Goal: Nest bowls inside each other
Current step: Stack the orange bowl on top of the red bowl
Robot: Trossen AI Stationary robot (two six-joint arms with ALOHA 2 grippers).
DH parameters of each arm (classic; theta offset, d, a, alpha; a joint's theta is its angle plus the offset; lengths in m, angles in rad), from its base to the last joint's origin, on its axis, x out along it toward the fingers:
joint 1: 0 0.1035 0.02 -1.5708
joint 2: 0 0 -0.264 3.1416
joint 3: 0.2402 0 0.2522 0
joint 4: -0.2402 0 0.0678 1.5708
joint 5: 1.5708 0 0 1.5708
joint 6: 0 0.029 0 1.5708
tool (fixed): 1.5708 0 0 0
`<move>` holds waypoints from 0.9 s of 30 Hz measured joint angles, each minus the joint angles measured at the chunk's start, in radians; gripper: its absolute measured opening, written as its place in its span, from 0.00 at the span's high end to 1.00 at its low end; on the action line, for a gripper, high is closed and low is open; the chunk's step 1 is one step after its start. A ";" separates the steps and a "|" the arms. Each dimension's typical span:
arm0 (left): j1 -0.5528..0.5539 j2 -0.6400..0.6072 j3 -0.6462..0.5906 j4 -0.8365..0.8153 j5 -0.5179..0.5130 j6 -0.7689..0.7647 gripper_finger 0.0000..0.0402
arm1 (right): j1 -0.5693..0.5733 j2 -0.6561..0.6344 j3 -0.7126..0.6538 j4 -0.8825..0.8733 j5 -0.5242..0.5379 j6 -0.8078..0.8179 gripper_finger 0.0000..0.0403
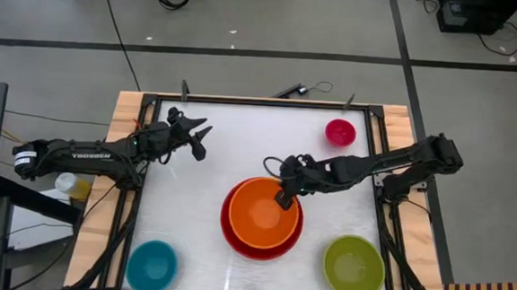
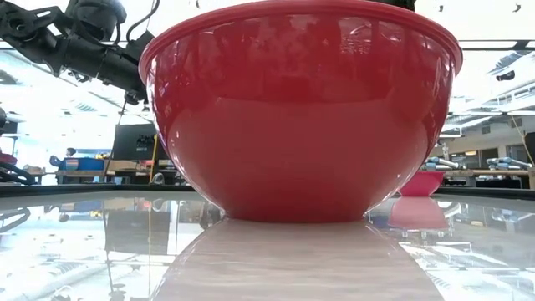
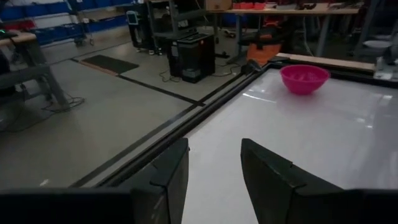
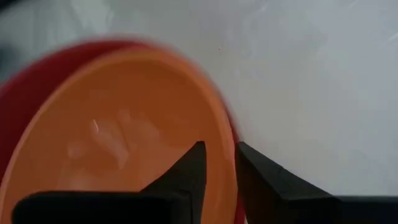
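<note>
The orange bowl [image 1: 261, 215] sits nested inside the red bowl [image 1: 227, 226], which stands on its base at the table's middle and fills the low view [image 2: 301, 117]. My right gripper [image 1: 284, 199] slants down over the orange bowl's far right rim and is open, one finger inside and one outside [image 4: 221, 152]. My left gripper [image 1: 200, 140] hangs open above the far left of the table, holding nothing [image 3: 214, 162]. The magenta bowl [image 1: 340, 131] stands far right, the yellow-green bowl [image 1: 354, 266] near right, the blue bowl [image 1: 151, 265] near left. My right gripper stands astride the orange bowl's rim [image 4: 229, 134] on its far right side, coming from above and slanting down from the right. A gap shows between the fingers [image 4: 196, 163]. Whether either finger touches the rim, I cannot tell.
The white tabletop [image 1: 241, 135] is framed by a dark rail with wooden edges [image 1: 126, 110]. Open surface lies between the nested bowls and the magenta bowl [image 3: 304, 78]. Beyond the table are cables, shelves and benches.
</note>
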 joint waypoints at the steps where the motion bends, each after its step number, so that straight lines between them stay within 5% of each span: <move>1: 0.000 0.000 0.000 0.000 0.011 -0.008 0.63 | 0.000 -0.019 0.000 -0.007 0.035 -0.001 0.76; 7: 0.000 -0.001 0.000 0.000 0.066 -0.001 0.63 | 0.000 -0.126 0.001 -0.086 0.188 0.005 0.77; 12: 0.000 -0.009 0.038 -0.051 0.200 0.052 0.63 | 0.006 -0.123 0.001 -0.079 0.002 0.020 0.77; 18: -0.021 -0.009 0.099 -0.121 0.470 0.048 0.63 | 0.062 0.068 0.001 0.127 -0.147 -0.052 0.77; 21: -0.060 -0.008 0.111 -0.120 0.582 0.081 0.63 | 0.066 0.174 0.001 0.219 -0.181 -0.083 0.77; 27: -0.141 -0.008 0.111 -0.079 0.602 0.184 0.63 | 0.052 0.274 0.001 0.244 -0.154 -0.078 0.77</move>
